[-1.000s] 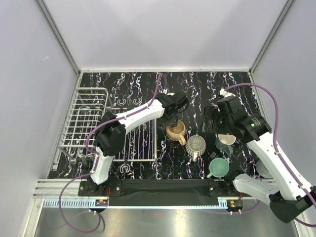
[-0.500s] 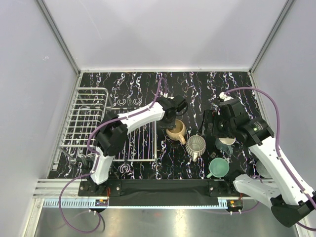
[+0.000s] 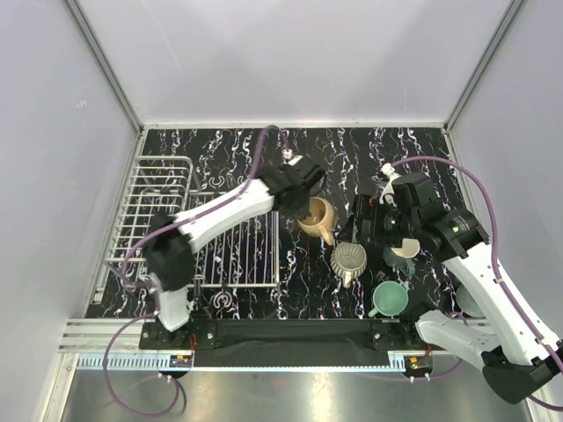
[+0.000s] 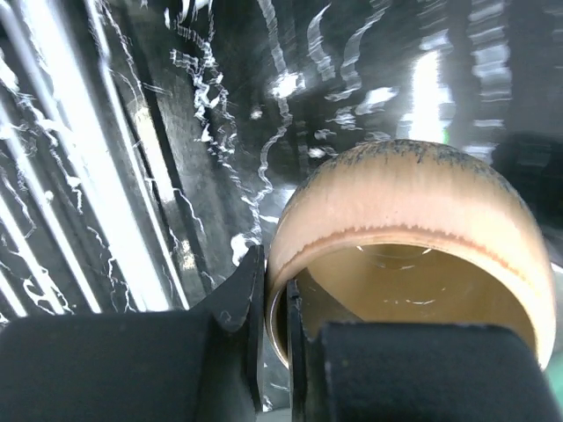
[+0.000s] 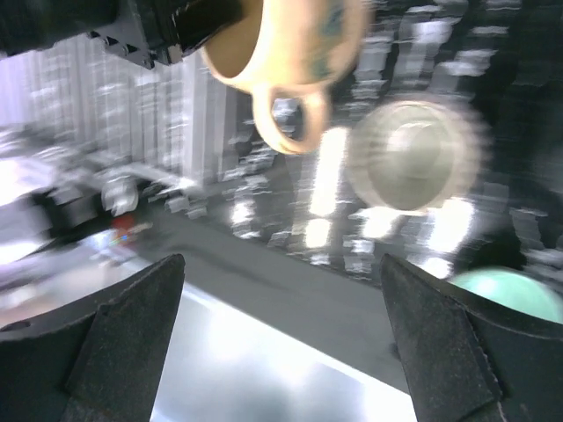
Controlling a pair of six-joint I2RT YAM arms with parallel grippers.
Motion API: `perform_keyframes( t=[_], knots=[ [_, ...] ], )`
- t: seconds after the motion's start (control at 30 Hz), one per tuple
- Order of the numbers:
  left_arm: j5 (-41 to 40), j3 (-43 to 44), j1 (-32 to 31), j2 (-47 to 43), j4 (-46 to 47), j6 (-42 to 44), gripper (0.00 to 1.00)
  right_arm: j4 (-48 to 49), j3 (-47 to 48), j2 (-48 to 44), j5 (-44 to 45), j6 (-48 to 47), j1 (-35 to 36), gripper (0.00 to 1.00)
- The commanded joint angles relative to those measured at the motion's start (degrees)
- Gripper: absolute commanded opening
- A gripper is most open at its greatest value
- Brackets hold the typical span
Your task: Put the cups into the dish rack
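Dish rack [image 3: 149, 211] at the counter's [image 3: 229, 149] left. Just right of its grid, left hand [image 4: 274, 325] clenched on the peach-tan cup's [image 4: 413, 220] rim, one finger inside. Further right, ribbed cup [image 3: 349, 258], mint cup [image 3: 390, 297], right hand [image 5: 281, 272] spread wide.

Left gripper [image 3: 303, 204] meets peach-tan mug [image 3: 320, 218] beside dish rack [image 3: 145, 211]
The gripper sits at the mug's rim, just right of the white wire rack. A ribbed grey-beige mug [image 3: 349, 258] and a mint green mug [image 3: 390, 299] stand nearer the bases on the dark marbled table [image 3: 229, 149], close to the right gripper [image 3: 361, 220].
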Motion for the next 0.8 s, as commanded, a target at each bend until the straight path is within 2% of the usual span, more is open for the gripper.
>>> perform_keyframes(
  t=[0.0, 0.07, 0.17, 0.23, 0.33, 0.4, 0.47, 0.6, 0.77],
  knots=[
    [1.3, -3.3, -0.2, -18.4, 12.5, -0.2, 0.00, 9.3, 2.6, 0.8, -16.5, 4.5, -0.2, 0.98],
    [0.6, -10.1, -0.2, -26.9, 18.1, -1.0, 0.00, 13.6, 1.4, 1.5, -24.8, 9.6, -0.2, 0.97],
    [-2.1, -17.7, -0.2, -36.8, 23.0, -2.1, 0.00, 23.7, -0.3, 1.0, -31.5, 15.5, 0.1, 0.97],
    [-3.4, -21.8, -0.2, -43.5, 25.5, -2.3, 0.00, 30.0, -0.5, 1.4, -32.9, 21.0, 1.6, 0.97],
    [-4.0, -30.7, -0.2, -52.5, 33.2, -1.7, 0.00, 37.0, -0.7, 3.0, -32.8, 26.7, 5.4, 0.97],
    [-5.3, -36.2, -0.2, -56.6, 37.8, -1.8, 0.00, 41.8, -0.5, 4.1, -31.8, 29.8, 10.3, 0.97],
    [-7.0, -38.4, -0.2, -61.4, 40.1, -1.6, 0.00, 44.4, -0.9, 5.3, -29.7, 31.4, 13.8, 0.96],
    [-7.0, -42.3, -0.2, -67.1, 43.6, -0.8, 0.00, 55.0, -4.7, 4.9, -27.5, 38.1, 16.0, 0.93],
    [-6.7, -45.6, -0.2, -71.6, 47.4, -1.5, 0.00, 58.2, -6.5, 5.9, -26.0, 40.2, 18.2, 0.91]
  ],
)
